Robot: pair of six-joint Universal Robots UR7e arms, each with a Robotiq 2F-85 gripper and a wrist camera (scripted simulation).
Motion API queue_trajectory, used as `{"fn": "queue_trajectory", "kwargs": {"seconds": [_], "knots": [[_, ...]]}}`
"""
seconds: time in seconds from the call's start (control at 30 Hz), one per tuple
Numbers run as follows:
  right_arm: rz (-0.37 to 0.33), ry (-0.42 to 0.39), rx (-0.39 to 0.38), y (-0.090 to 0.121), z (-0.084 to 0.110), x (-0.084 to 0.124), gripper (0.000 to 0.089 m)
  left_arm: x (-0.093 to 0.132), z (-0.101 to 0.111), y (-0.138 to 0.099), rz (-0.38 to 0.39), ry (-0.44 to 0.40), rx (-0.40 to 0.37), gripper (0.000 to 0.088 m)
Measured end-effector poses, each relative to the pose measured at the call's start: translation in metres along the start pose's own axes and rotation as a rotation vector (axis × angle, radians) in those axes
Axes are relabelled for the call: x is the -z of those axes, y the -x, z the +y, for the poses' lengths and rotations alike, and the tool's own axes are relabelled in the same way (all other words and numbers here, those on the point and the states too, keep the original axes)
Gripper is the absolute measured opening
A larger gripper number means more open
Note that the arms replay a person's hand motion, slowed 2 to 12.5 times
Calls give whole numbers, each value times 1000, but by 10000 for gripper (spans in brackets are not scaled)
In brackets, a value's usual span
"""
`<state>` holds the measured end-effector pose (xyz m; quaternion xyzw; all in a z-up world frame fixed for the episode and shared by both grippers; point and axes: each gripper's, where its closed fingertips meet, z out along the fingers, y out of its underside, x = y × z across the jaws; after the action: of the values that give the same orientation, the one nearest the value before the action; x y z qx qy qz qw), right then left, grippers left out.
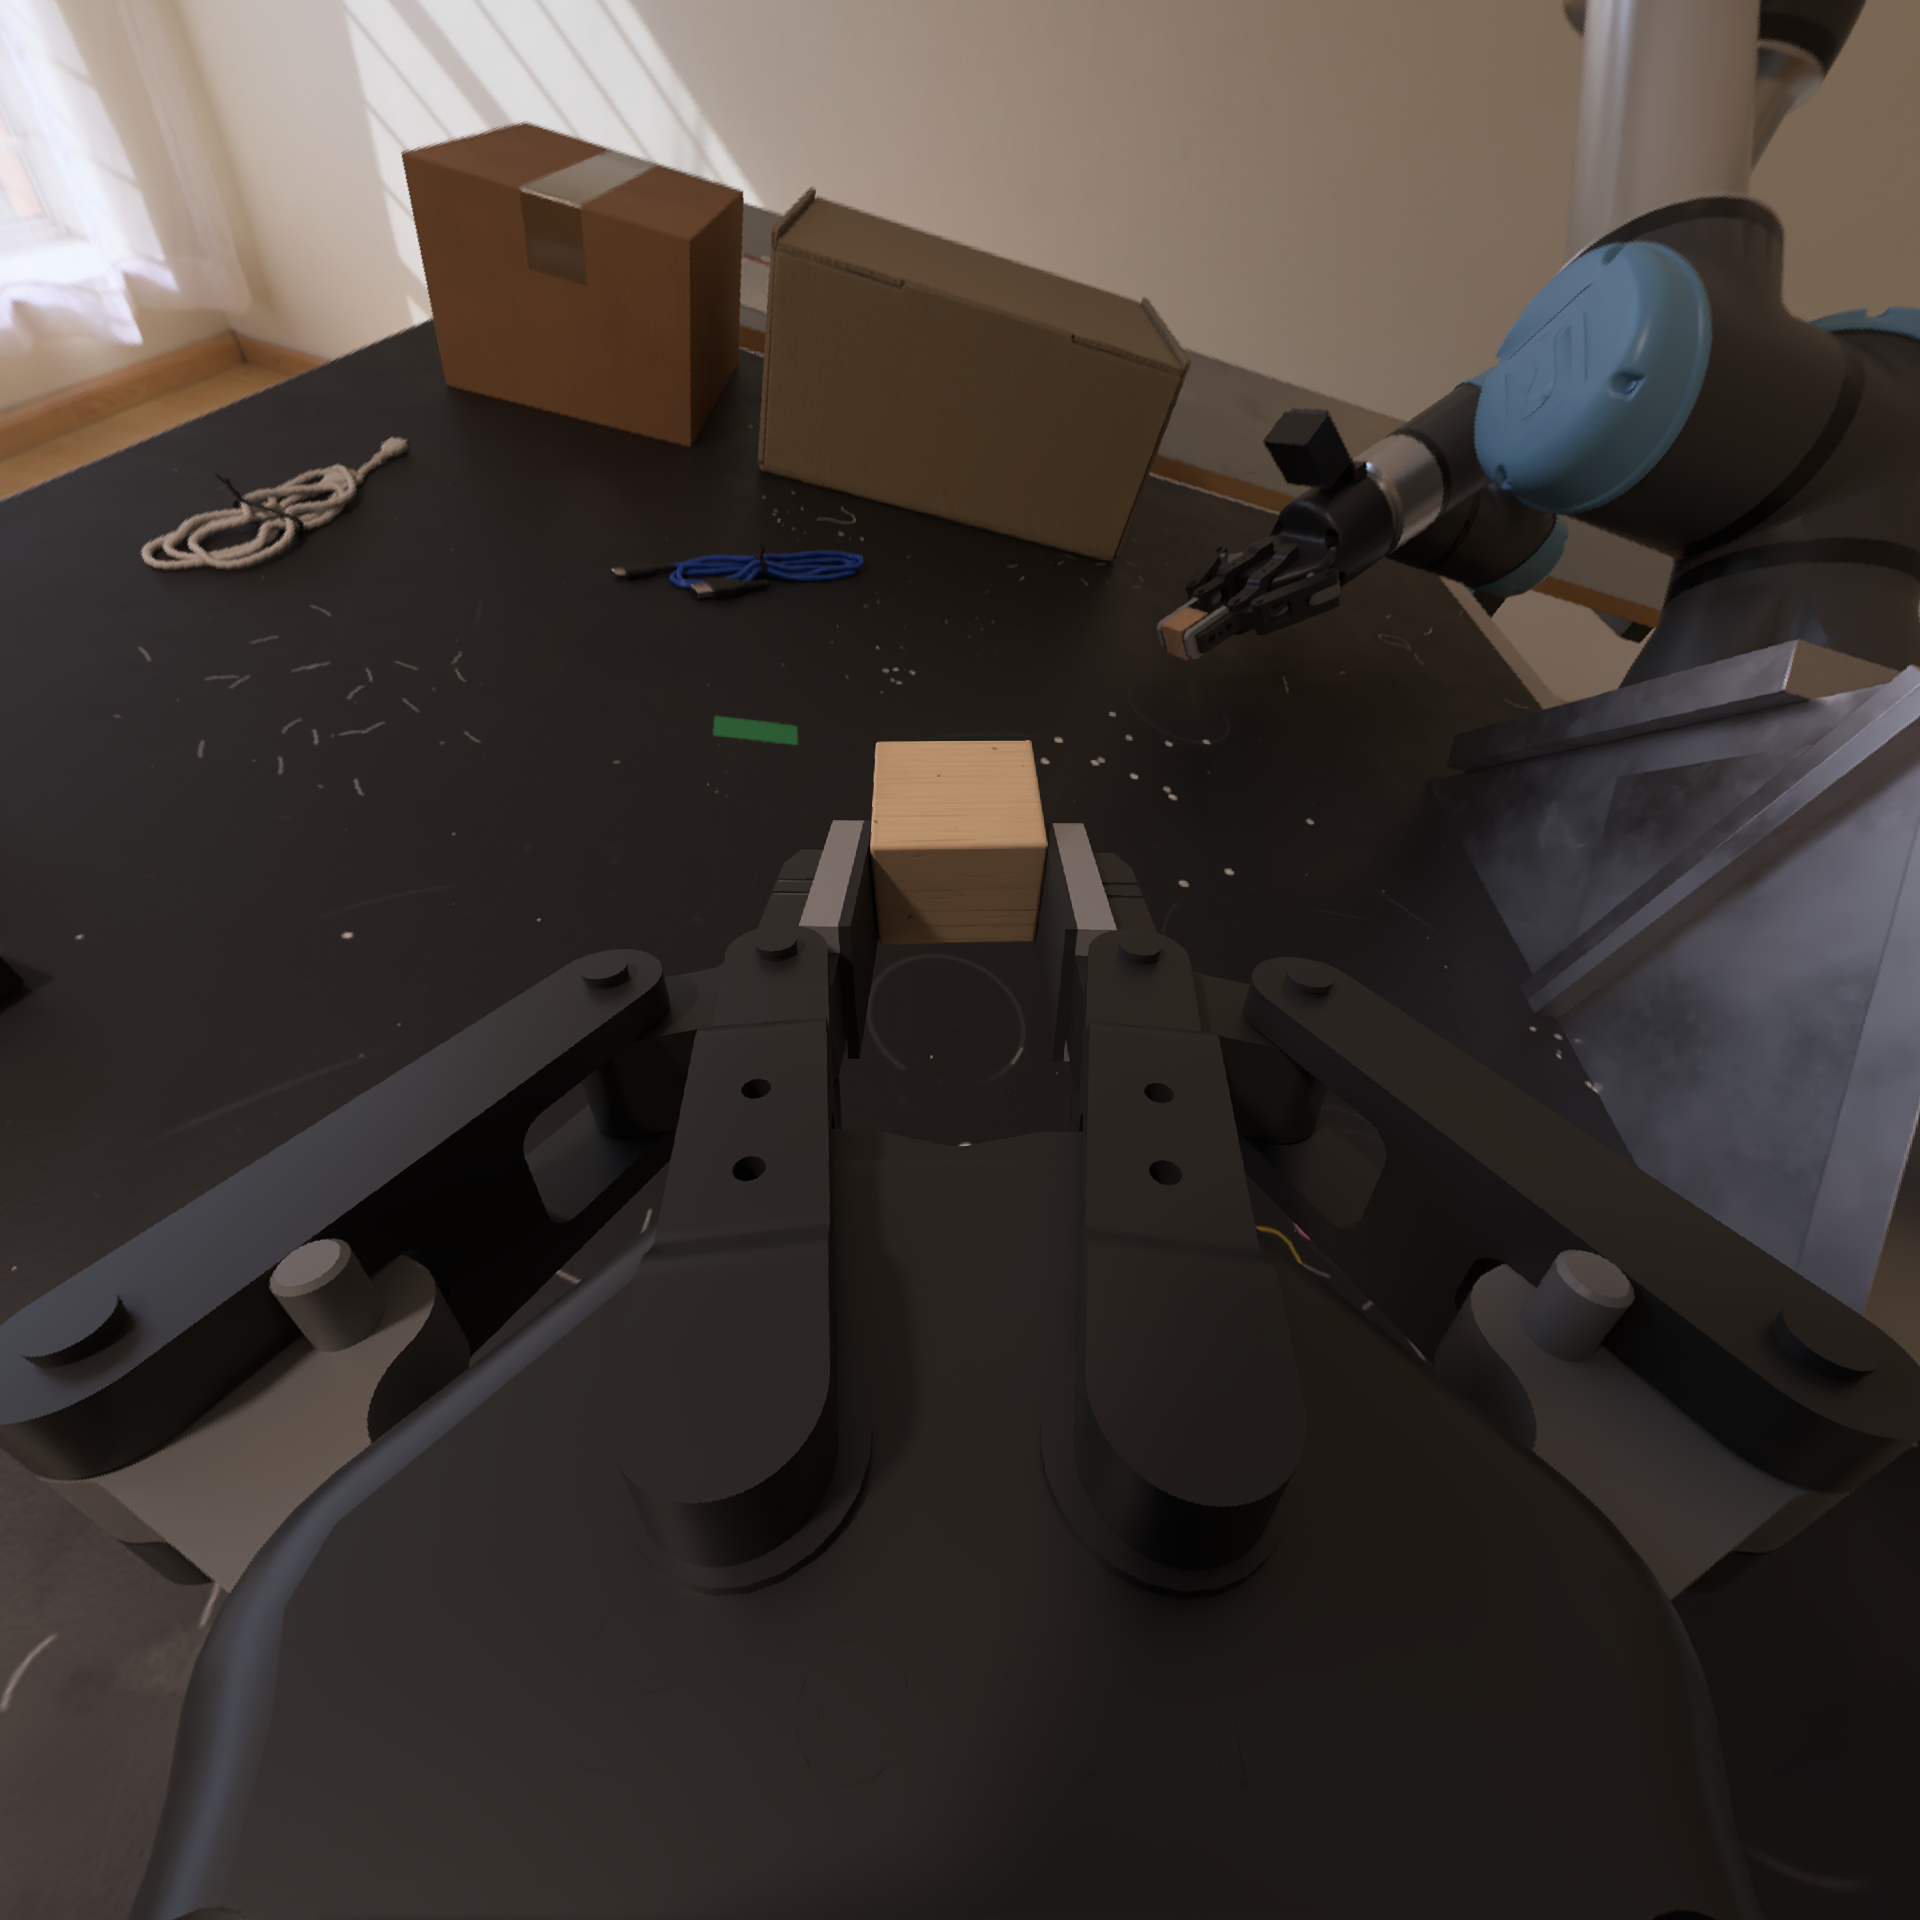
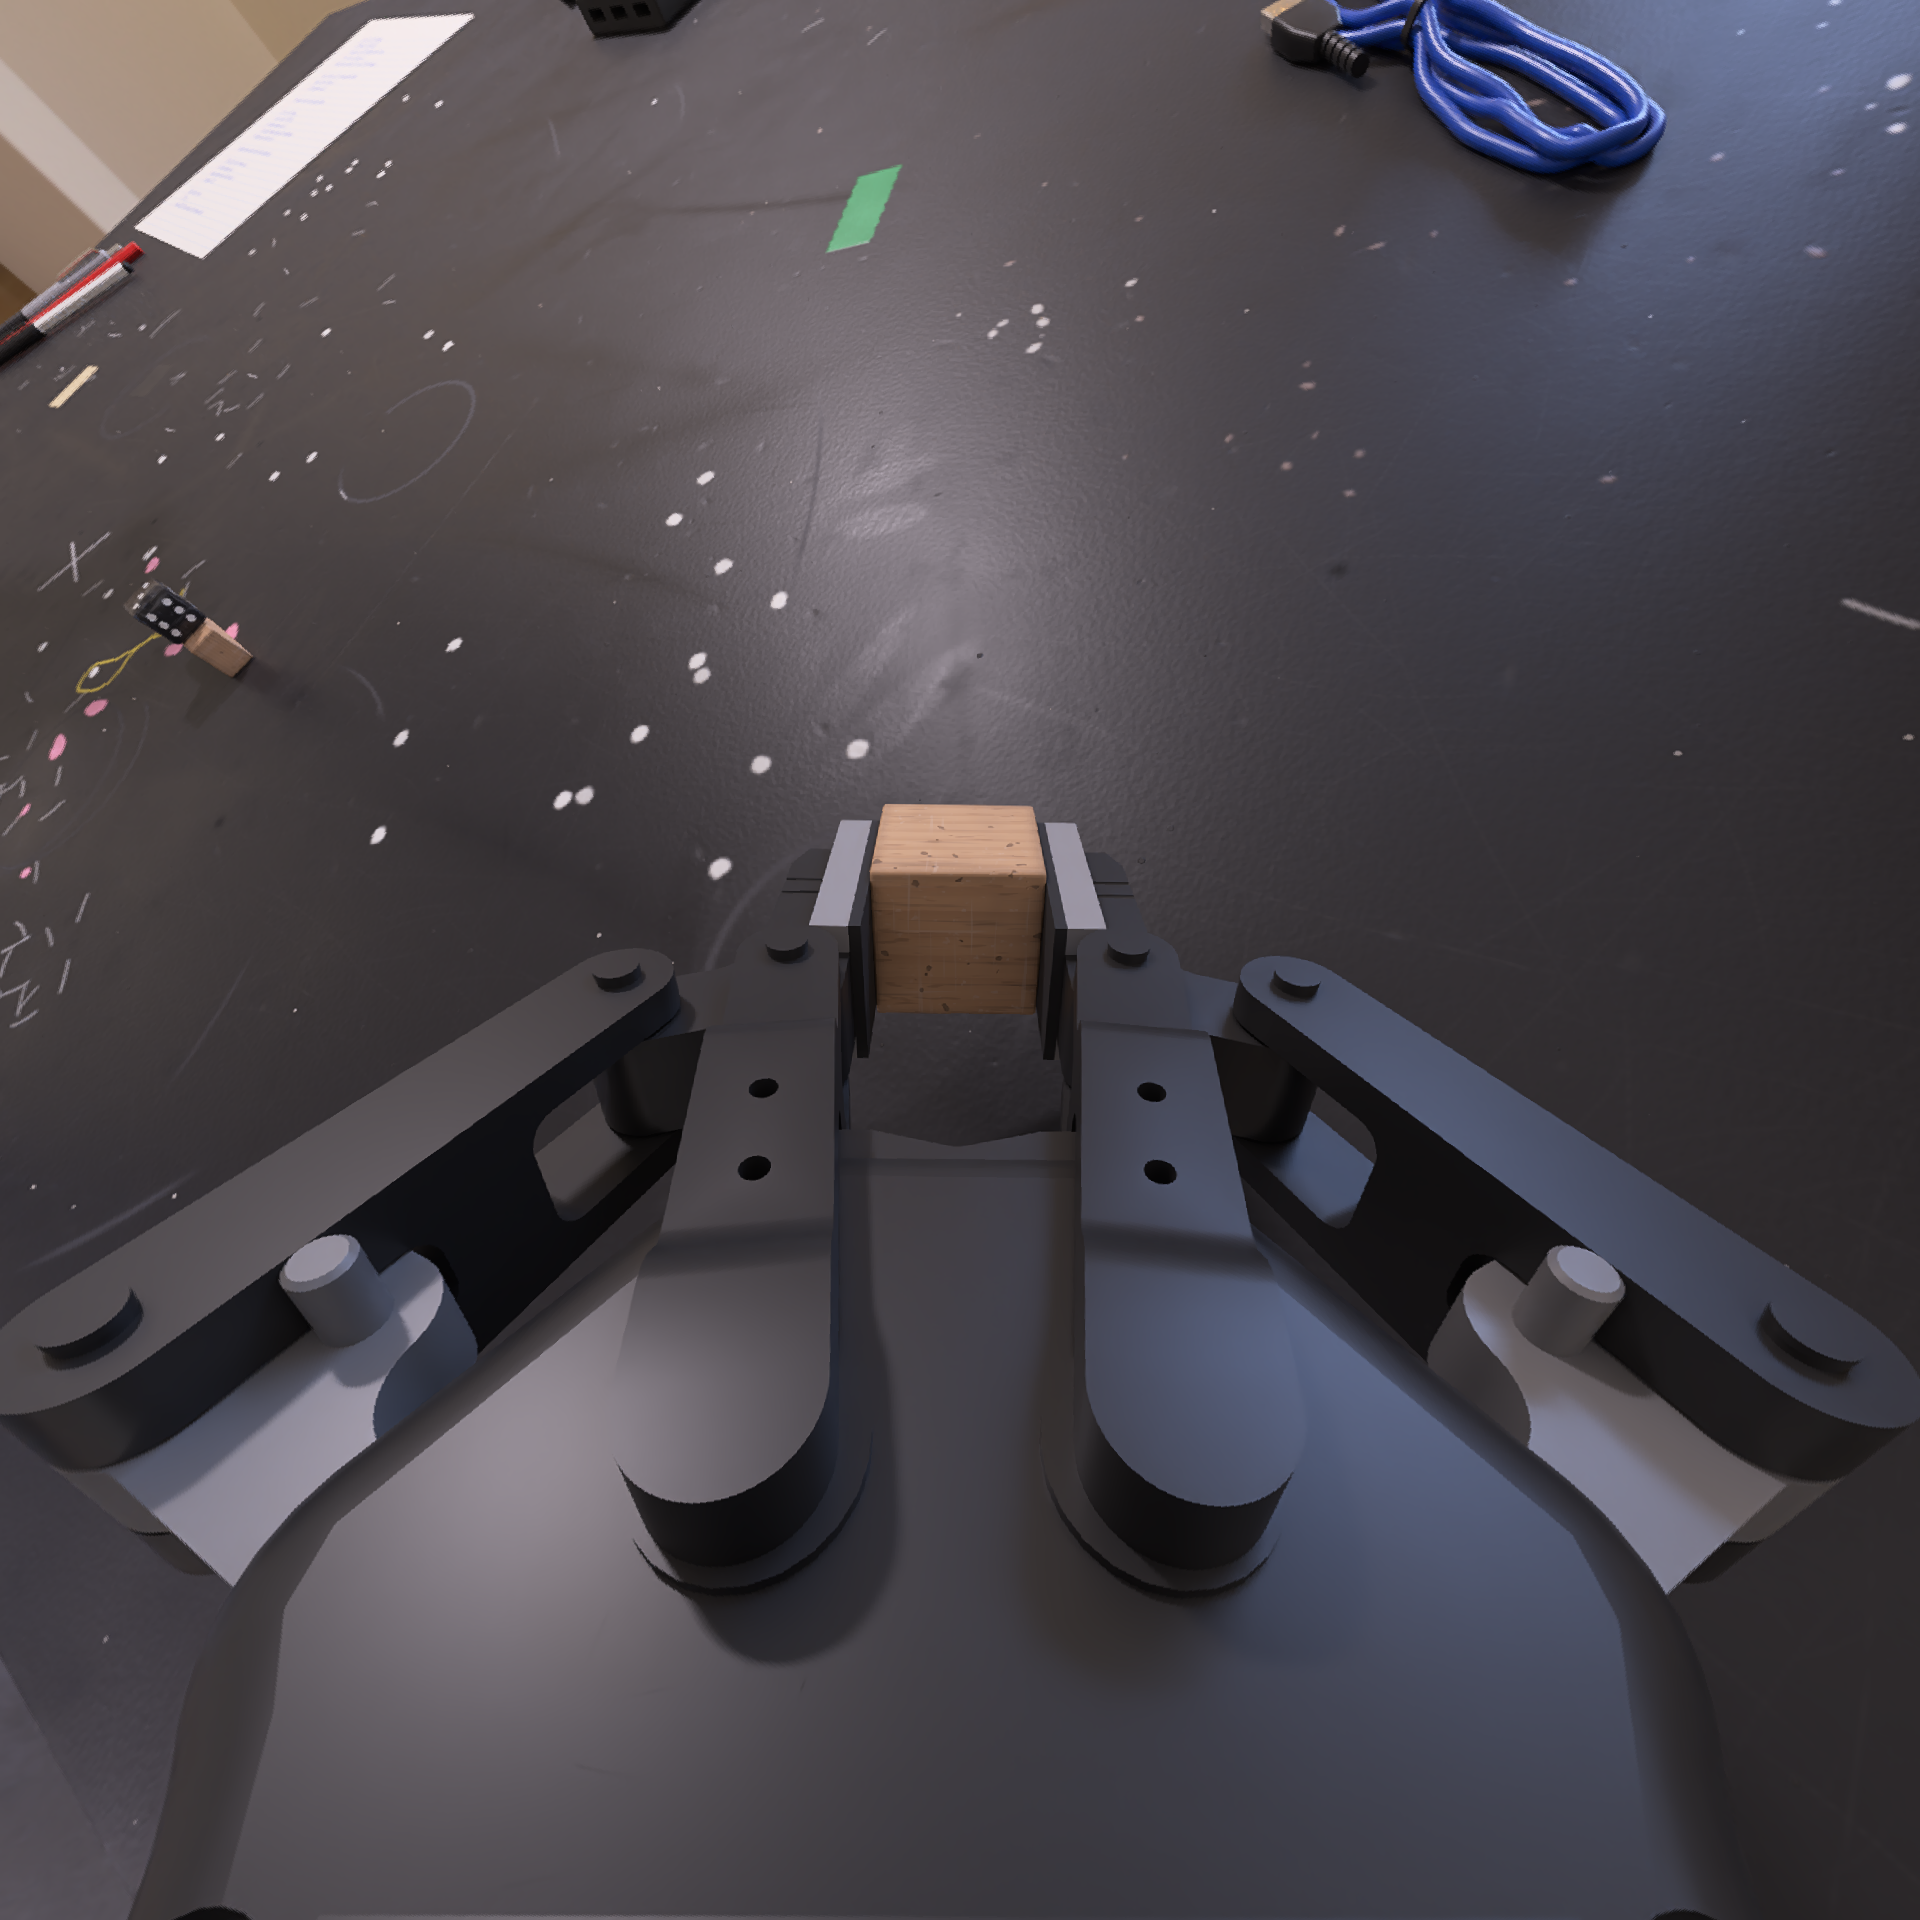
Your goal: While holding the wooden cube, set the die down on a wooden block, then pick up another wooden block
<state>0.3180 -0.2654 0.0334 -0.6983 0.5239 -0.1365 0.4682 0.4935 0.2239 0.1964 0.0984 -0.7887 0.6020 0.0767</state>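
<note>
My left gripper (image 1: 956, 873) is shut on a pale wooden cube (image 1: 956, 842) and holds it above the dark table (image 1: 416, 831). My right gripper (image 2: 956, 904) is shut on a speckled wooden block (image 2: 956, 914), also above the table; it shows far off in the left wrist view (image 1: 1195, 629) with the block at its tips. In the right wrist view a black die with white pips (image 2: 166, 611) rests on another wooden block (image 2: 220, 646) at the far left of the table.
Two cardboard boxes (image 1: 582, 281) (image 1: 966, 384) stand at the table's back. A white rope coil (image 1: 260, 509), a blue cable (image 1: 764, 571) (image 2: 1507, 94), a green tape strip (image 1: 755, 730) (image 2: 864, 208), a white sheet (image 2: 301, 125) and pens (image 2: 73, 296) lie about. A grey metal mount (image 1: 1714, 935) stands right.
</note>
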Motion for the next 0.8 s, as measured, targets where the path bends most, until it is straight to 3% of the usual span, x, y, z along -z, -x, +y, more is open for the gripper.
{"fn": "queue_trajectory", "kwargs": {"seconds": [0.8], "knots": [[2,2,3,0,0,0,250,12,-17,-15,57,-183,-21,276]]}}
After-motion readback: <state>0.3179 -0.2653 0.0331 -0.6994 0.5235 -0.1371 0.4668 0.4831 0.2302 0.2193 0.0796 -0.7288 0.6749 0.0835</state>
